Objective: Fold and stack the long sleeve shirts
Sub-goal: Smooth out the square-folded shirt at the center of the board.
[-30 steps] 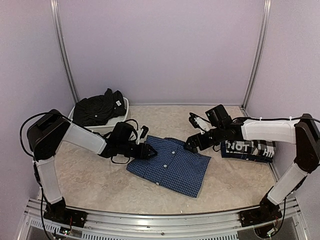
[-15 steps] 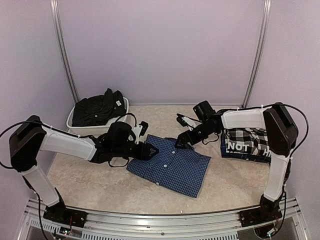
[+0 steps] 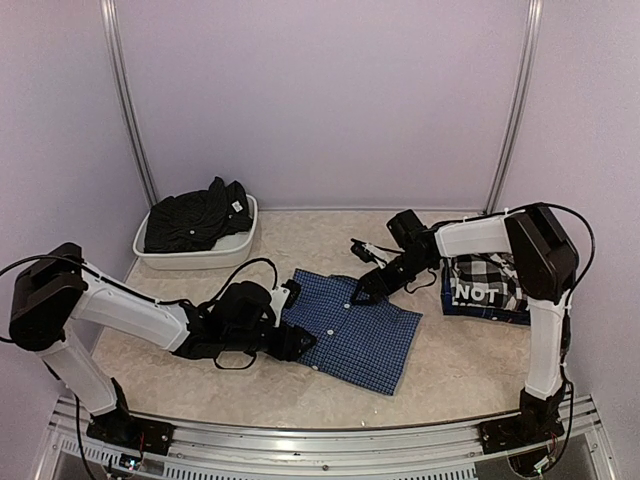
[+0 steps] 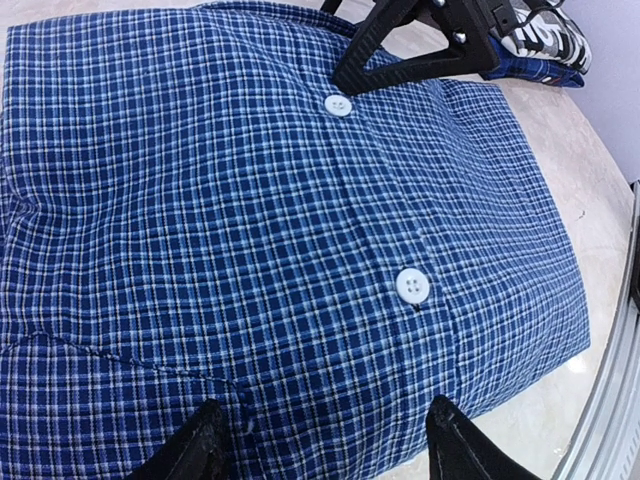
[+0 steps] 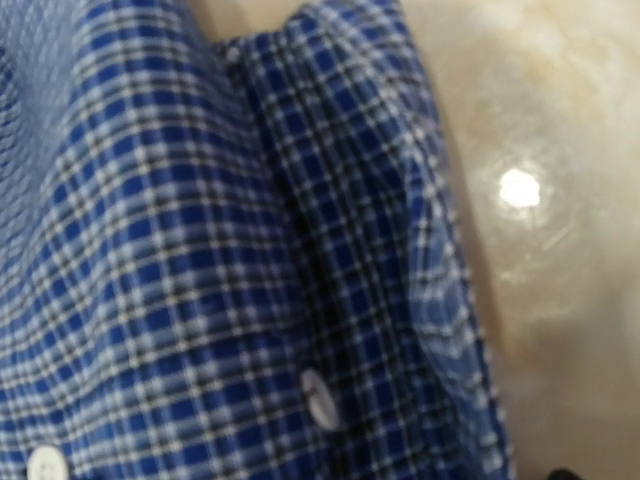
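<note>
Right, I've got the folded blue shirt with the fine dark check (image 3: 355, 335) lying flat in the middle of the beige marbled table (image 3: 460, 375), button side up. Two round white buttons (image 4: 412, 285) run along the placket on my left wrist view.

Left gripper (image 3: 300, 343) is down low at the blue shirt's left edge. Its black fingers (image 4: 205, 445) are spread well apart with checked cloth between them and nothing pinched. I cannot tell if the tips touch the fabric.

Right gripper (image 3: 356, 270) is reaching in at the shirt's far edge with its jaws wide apart. From the left wrist view, one of its black fingers (image 4: 345, 75) comes down onto the cloth just beside the upper button, gripping nothing. My right wrist camera is very close and blurred: blue check, a raised fold running up the cloth, and bare table to the right.

Over on the right side of the table, the bold black-and-white check shirt with white lettering (image 3: 490, 285) sits folded, apart from the blue one.

Far left, the plain black shirt (image 3: 195, 215) is heaped, unfolded, inside a white plastic tub (image 3: 238, 250).
</note>
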### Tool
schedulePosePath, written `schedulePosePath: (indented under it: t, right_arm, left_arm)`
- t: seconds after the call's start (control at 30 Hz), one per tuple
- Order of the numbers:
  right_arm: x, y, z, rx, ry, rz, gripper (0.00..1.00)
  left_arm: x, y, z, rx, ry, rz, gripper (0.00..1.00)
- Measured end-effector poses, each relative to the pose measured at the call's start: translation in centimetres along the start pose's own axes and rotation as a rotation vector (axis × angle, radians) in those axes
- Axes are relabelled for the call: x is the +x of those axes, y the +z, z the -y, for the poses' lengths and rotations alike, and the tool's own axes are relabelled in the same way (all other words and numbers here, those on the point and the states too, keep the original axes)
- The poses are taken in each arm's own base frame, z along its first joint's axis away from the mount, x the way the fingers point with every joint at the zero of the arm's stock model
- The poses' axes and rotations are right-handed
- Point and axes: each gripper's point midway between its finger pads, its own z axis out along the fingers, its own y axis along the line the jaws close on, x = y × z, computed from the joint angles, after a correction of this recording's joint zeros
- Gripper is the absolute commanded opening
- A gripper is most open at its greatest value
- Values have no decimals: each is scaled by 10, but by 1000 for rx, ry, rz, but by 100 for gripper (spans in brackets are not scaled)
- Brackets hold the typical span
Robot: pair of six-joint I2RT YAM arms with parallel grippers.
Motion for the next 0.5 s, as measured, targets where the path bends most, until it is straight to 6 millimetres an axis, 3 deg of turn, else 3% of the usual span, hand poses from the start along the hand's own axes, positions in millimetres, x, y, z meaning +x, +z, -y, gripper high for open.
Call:
schedulePosePath:
  t: [0.5]
  right_arm:
    - [-5,-3,-2,-28,19,25,95]
  left_arm:
    - [3,0,-1,-41,9,14,65]
